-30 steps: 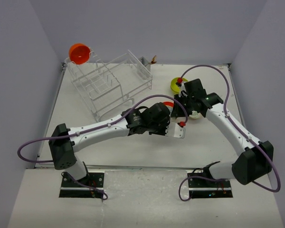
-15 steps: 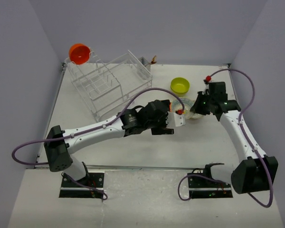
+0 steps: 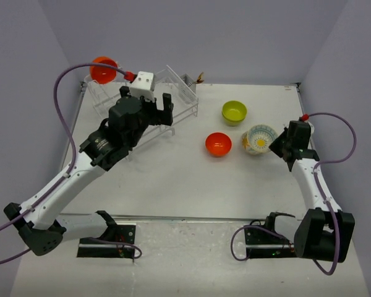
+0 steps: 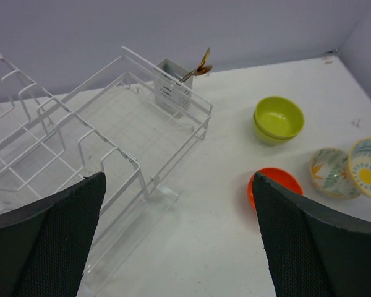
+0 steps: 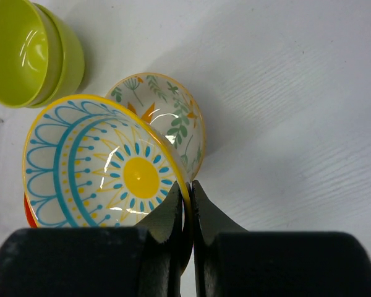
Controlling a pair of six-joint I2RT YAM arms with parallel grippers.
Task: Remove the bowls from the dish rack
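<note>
Six bowls, one rack: four bowls are on the white bench (image 3: 173, 179), one is held above it and one is in the clear-and-white wire dish rack (image 4: 111, 133).

There are two plain orange-red bowls. The racked orange-red bowl (image 3: 103, 69) is at the rack's upper-left corner and is cut off in the left wrist view. The benched orange-red bowl (image 3: 218, 143) is right of centre, half hidden there behind a finger. Two lime-green bowls (image 5: 31, 52) sit nested. Of the two patterned bowls, the leaf-sprigged bowl (image 5: 173, 117) lies behind the tilted, whitish blue-rimmed bowl (image 5: 105, 167) with a yellow centre. The right tool (image 5: 187, 192) pinches that bowl's rim. The left tool (image 4: 178, 179) is spread wide above the rack, holding nothing. The small side cup (image 4: 171, 90) holds something brownish, too small to make out.
</note>
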